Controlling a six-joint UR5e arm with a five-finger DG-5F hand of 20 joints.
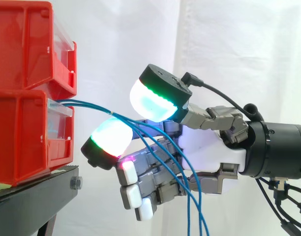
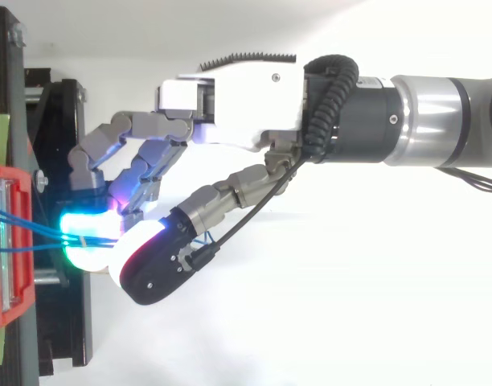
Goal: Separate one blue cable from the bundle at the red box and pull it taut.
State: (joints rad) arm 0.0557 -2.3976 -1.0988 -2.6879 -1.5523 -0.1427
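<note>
Several blue cables [image 1: 86, 103] pass through the hand [image 1: 209, 142], which you see curled round the bundle, its glowing pads [image 1: 155, 101] set above and below the strands near the red box [image 1: 22, 137] they come from, on its black stand [image 1: 37, 191]. Separation looks unfinished: whether one strand is pinched apart from the rest is hard to judge. Past the palm the cables droop slack, so the taut pull is left for you. No label or lettering can be read on box, stand or the white curtain [image 1: 239, 49] behind.
</note>
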